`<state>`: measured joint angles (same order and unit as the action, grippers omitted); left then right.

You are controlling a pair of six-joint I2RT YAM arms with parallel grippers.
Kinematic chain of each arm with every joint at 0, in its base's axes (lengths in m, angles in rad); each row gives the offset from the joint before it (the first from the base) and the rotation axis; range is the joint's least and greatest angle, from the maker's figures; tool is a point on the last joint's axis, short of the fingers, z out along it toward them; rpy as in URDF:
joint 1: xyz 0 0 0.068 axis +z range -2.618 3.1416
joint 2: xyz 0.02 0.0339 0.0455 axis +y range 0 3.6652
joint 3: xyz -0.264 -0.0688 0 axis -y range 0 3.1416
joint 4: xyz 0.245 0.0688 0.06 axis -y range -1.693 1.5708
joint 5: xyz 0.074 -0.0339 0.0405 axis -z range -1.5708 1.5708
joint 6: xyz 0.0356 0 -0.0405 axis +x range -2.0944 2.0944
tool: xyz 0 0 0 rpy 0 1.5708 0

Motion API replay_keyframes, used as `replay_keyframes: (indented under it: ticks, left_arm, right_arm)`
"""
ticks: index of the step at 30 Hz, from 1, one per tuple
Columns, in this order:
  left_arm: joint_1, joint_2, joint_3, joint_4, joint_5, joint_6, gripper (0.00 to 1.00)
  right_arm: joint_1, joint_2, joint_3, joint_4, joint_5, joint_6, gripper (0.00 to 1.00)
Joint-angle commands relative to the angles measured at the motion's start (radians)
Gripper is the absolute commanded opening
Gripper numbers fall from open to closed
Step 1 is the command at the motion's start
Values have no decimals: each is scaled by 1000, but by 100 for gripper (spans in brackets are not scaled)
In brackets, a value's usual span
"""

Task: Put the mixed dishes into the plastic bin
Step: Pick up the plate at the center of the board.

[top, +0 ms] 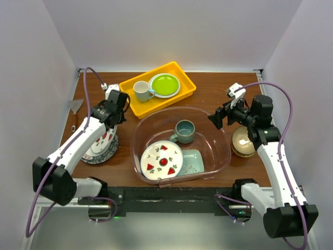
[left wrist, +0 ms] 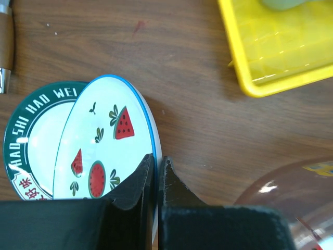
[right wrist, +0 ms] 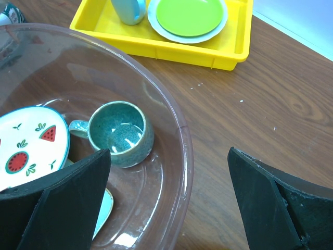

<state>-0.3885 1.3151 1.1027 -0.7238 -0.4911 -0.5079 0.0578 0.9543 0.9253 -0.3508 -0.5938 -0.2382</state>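
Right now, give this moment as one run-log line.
left tool: shut on white watermelon-print plate rim | right tool: open above transparent plastic bin rim

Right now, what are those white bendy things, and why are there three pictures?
They are two robot arms bolted to a table, each ending in a two-finger pincher. The big picture looks down from above; the other two come from cameras on the wrists. The left pincher is shut on the rim of a watermelon plate, tilted over another plate. The right pincher is open, holding nothing, by the rim of a see-through tub. Inside the tub sit a mug, a second watermelon plate and a pale green tray. A tan bowl sits beside it. The yellow tray holds a white mug and a green plate.
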Motion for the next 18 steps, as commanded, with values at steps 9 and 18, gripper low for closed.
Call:
replay_keyframes:
  ticks: [9,18]
  left_arm:
    - [5,-200,83,67,-9,78,0]
    - [5,-218,172,61,71,57,0]
  right_arm:
    - [-6,-20,-3,24,-1,-13,99]
    - [-4,-3,-8,19,-155,-38,99]
